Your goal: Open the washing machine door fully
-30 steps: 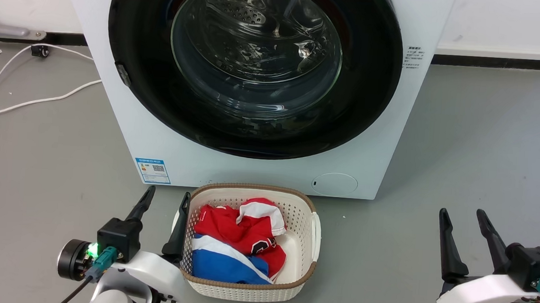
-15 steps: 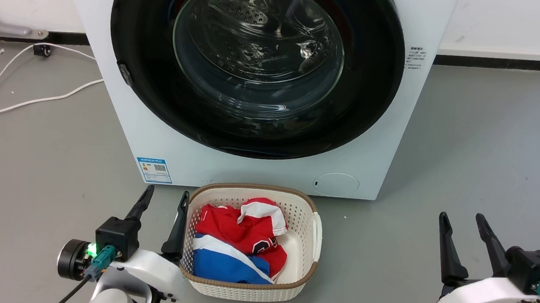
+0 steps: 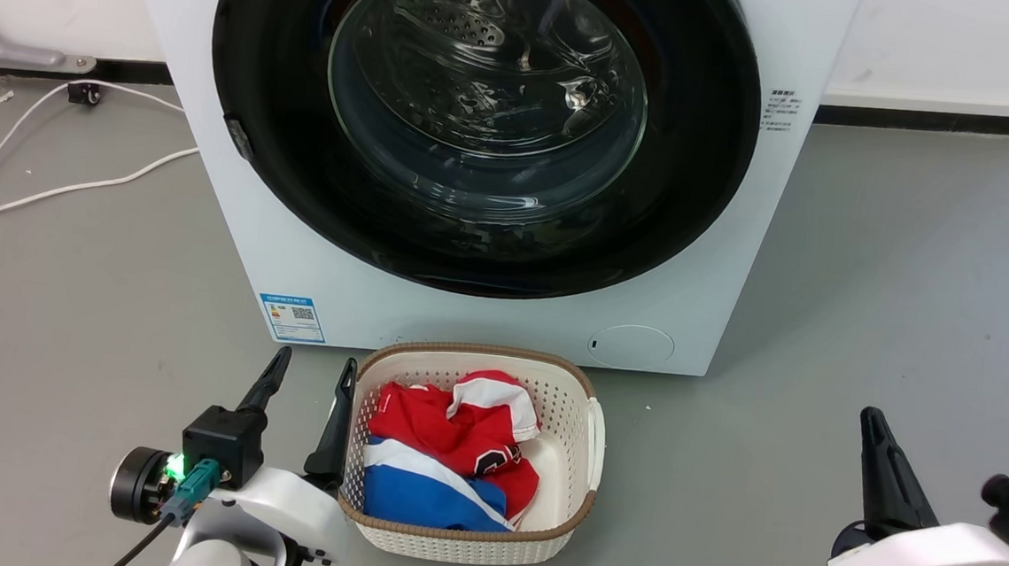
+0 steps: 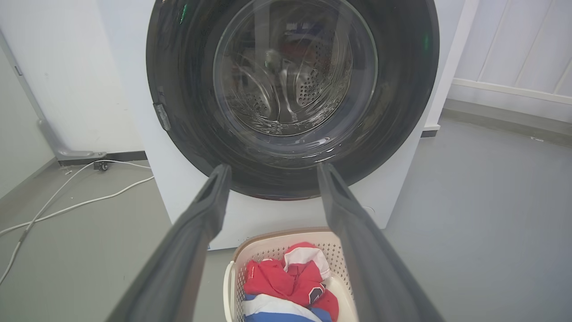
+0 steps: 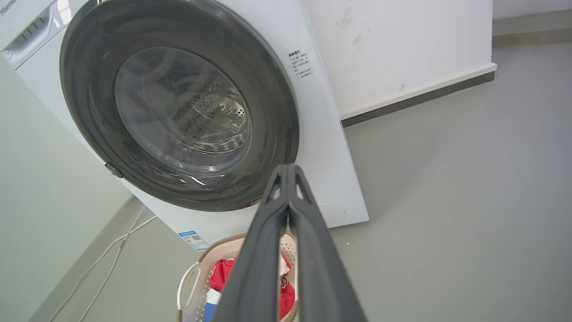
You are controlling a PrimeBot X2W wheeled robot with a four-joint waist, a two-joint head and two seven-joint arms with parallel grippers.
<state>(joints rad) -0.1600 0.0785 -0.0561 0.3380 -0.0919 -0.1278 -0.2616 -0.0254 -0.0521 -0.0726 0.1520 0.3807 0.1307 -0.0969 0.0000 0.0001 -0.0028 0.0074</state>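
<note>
Well, one washing machine door (image 3: 485, 122) sits closed flush on the washer (image 3: 715, 315), just beyond one laundry basket (image 3: 587, 431). One round white flap (image 3: 631, 346) marks its lower right. My left gripper (image 3: 314, 360) spreads its fingers, empty; my right gripper (image 5: 286, 172) presses fingertips together, holding nothing.

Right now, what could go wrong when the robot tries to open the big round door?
1. The left gripper is open with one finger right beside the laundry basket; lifting that arm might knock it.
2. The washing machine door is shut and glossy, with only a small catch on its left edge; fingers could slip off.
3. The right gripper is shut, so it can't pinch anything yet.
</note>
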